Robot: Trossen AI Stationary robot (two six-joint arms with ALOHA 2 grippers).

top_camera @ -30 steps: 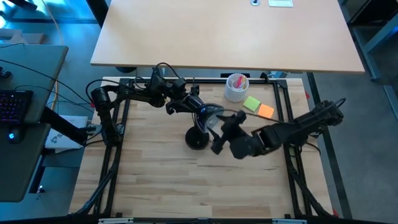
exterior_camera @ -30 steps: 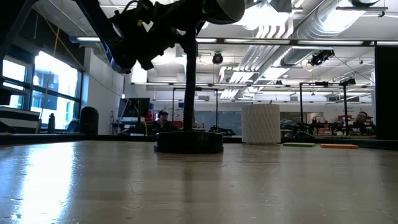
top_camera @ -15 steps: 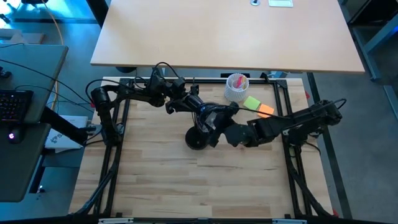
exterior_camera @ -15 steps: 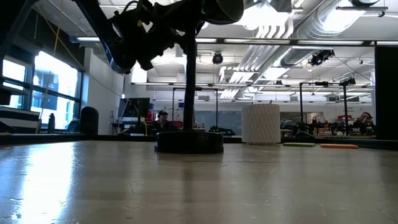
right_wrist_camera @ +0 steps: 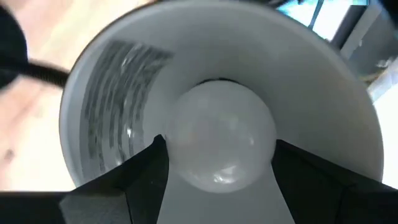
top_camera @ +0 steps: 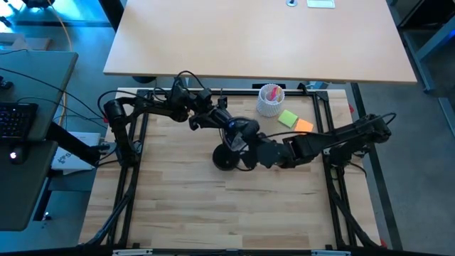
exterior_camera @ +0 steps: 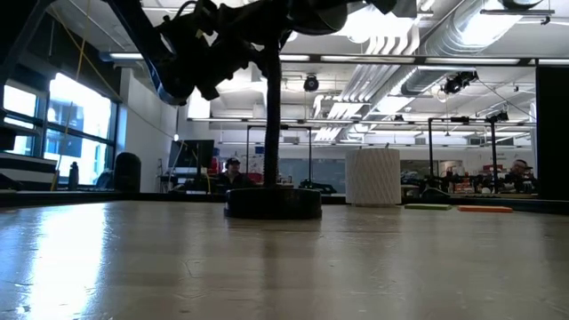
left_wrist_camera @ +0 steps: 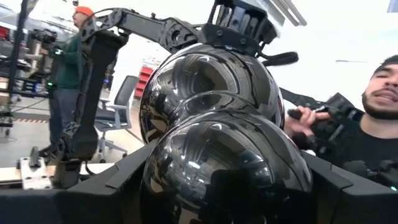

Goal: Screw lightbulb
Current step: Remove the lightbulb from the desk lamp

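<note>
A black desk lamp stands on its round base (top_camera: pixel 225 158) mid-table; its base and stem (exterior_camera: pixel 271 133) also show in the low view. My left gripper (top_camera: pixel 226 124) reaches in from the table's left and holds the lamp's glossy black head (left_wrist_camera: pixel 211 118). My right gripper (top_camera: pixel 250 146) comes from the right, in front of the head's open side. The white lightbulb (right_wrist_camera: pixel 219 135) sits inside the head's white inner shade (right_wrist_camera: pixel 106 93), between my right gripper's two fingers; its metal screw base is hidden. My left gripper holds the lamp's head by its rounded black shell (left_wrist_camera: pixel 155 186), pinched between the two fingers (left_wrist_camera: pixel 118 186), one on each side. The head stays up on the lamp's stem, clear of the table. My right gripper has the bulb's round glass (right_wrist_camera: pixel 180 155) between its two fingers (right_wrist_camera: pixel 146 177), which reach into the shade's open mouth along the bulb's axis. The bulb sits deep in the shade, its base end hidden behind the glass.
A white ribbed cup (top_camera: pixel 270 100) holding pink things stands at the far side, also in the low view (exterior_camera: pixel 373 176). Green (top_camera: pixel 288 118) and orange (top_camera: pixel 304 127) sticky notes lie beside it. People show in the room beyond (left_wrist_camera: pixel 373 124).
My right gripper has moved toward the table's far left, up to the lamp's head, and now sits at the head's open side. My left gripper has kept the head in place.
</note>
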